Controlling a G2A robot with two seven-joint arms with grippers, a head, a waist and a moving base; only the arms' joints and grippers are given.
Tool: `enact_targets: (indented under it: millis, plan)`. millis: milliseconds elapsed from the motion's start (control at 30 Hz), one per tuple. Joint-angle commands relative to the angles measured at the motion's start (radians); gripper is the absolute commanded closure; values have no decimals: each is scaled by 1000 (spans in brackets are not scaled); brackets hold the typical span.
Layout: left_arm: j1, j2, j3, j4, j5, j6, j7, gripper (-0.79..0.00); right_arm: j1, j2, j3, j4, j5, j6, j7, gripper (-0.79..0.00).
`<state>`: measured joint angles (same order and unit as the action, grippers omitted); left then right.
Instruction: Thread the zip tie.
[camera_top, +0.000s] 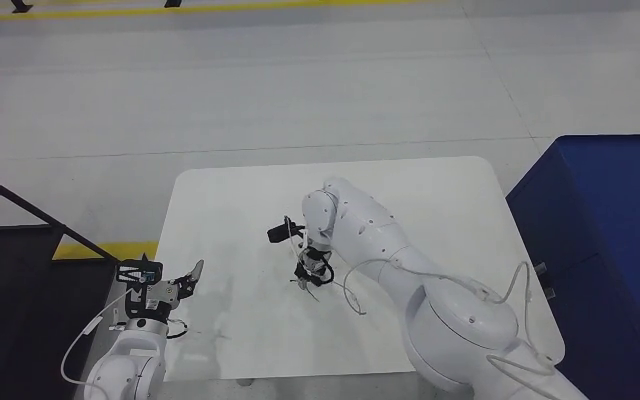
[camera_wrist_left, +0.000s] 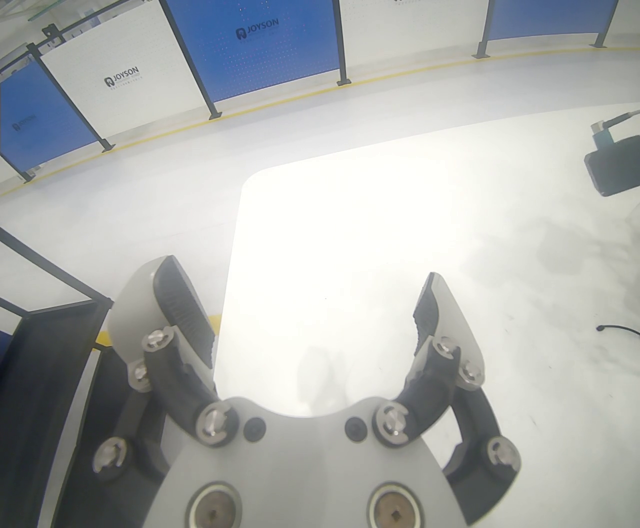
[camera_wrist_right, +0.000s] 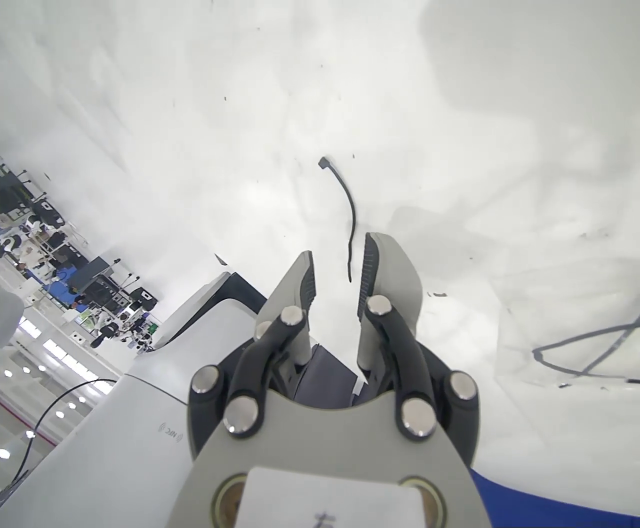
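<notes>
zip tie (camera_wrist_right: 352, 215): black and thin, lying on the white table (camera_top: 420, 190) near its middle. it is bending in a gentle curve. its small square head is pointing away from my right pincer (camera_wrist_right: 340, 247), and its tail is running into the gap between that pincer's fingers (camera_wrist_right: 296, 285). the tail end is sitting closer to one ribbed pad than the other. i cannot tell whether it is touching that pad.

right pincer: hanging low over the middle of the table, at the tie's tail end. the fingers are standing narrow, with a gap between the pads much wider than the tie, so they are not clamping it.

left pincer (camera_wrist_left: 300, 272): hovering above the table's near left corner, well apart from the tie and from my other arm. its fingers are standing wide, with bare table showing between the dark pads.

table: white with rounded corners, carrying faint grey scuffs and a few dark specks around the tie.

cabinet (camera_top: 590, 230): blue, standing just beside the table's right edge.

panels (camera_wrist_left: 250, 50): blue and white, on dark posts, standing in a row on the pale floor beyond the table's far side.

floor line (camera_wrist_left: 280, 102): yellow, running along the foot of the panels.
</notes>
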<state>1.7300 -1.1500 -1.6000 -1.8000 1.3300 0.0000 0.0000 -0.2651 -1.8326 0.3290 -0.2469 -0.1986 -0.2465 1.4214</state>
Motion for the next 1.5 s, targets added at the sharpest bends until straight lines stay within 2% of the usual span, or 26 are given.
enact_targets:
  millis: [0, 300, 533, 767, 1033, 1333, 1467]
  plan:
    - [0, 0, 0, 0, 0, 0, 0, -785, -5, -4, -1, -1, -5, -1, 2, -215]
    - [0, 0, 0, 0, 0, 0, 0, -785, -15, -30, -16, 11, -63, 46, -17, -203]
    - [0, 0, 0, 0, 0, 0, 0, -785, -21, -46, -10, 33, -71, 44, -21, -191]
    - [0, 0, 0, 0, 0, 0, 0, -785, -21, -54, 7, 62, -61, 34, -34, -179]
    - [0, 0, 0, 0, 0, 0, 0, -785, -26, -58, 15, 84, -74, 79, -51, -166]
    - [0, 0, 0, 0, 0, 0, 0, -785, -29, -56, 35, 99, -67, 121, -43, -74]
    - [0, 0, 0, 0, 0, 0, 0, -785, -30, -54, 43, 100, -66, 130, -43, 0]
